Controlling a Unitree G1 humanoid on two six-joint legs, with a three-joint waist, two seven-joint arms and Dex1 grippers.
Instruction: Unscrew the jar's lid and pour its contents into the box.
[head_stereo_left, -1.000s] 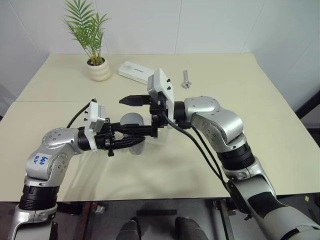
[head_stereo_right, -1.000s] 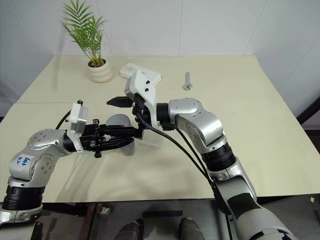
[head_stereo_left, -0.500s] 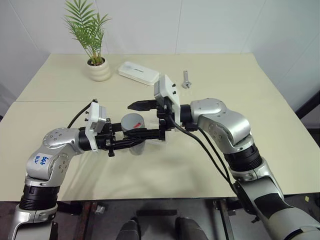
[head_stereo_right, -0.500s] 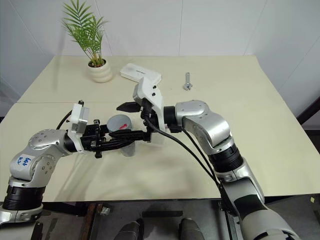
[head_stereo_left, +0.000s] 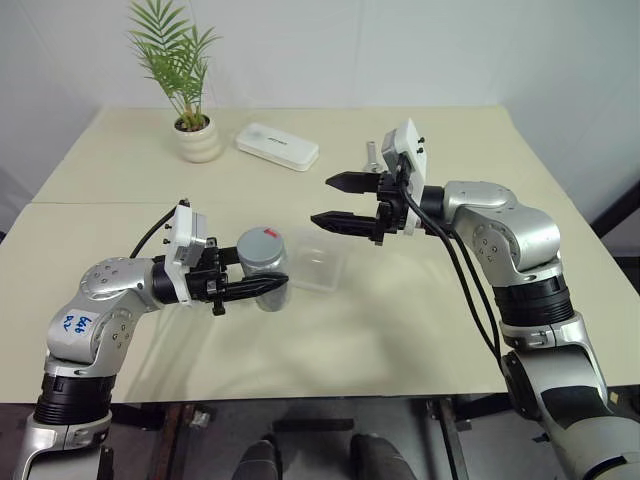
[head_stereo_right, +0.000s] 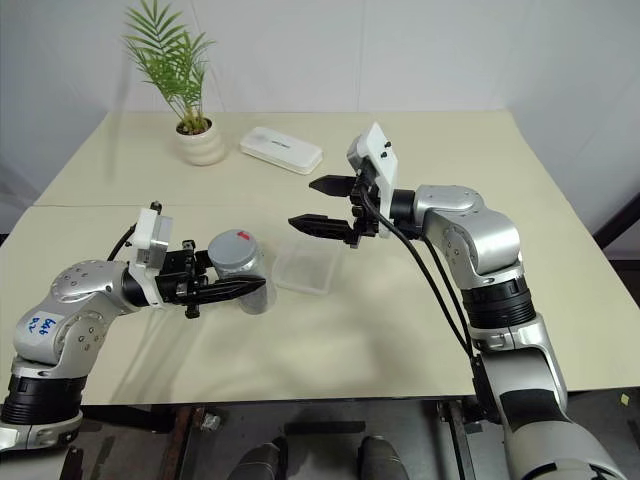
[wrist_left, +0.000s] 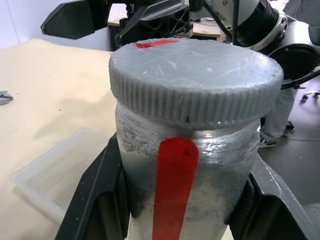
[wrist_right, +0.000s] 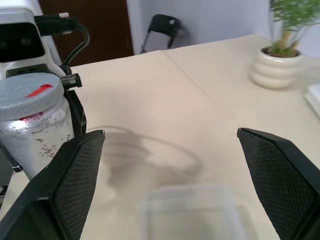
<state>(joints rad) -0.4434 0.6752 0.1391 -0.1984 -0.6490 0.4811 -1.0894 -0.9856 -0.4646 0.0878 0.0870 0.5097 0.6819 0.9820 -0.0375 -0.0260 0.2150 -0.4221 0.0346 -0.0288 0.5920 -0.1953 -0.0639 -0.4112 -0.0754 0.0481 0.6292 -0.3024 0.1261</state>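
Above the surface (head_stereo_left: 420, 330), I am keeping the left gripper (head_stereo_left: 262, 287) clamped on the capped jar (head_stereo_left: 262, 264) beside the box (head_stereo_left: 318, 270), while the right gripper (head_stereo_left: 335, 202), jaws apart, is pulling back empty, the lid (wrist_left: 195, 85) remaining on.

A pale cream-yellow rectangular bench (head_stereo_left: 420, 330) stands against plain white walls (head_stereo_left: 400, 50). Beyond it are a dark brown door (wrist_right: 95, 25) and a black chair (wrist_right: 167, 25).

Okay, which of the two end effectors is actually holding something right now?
The left end effector: its fingers are clamped on the jar, whose lid is on. The right end effector is open and empty, above the box.
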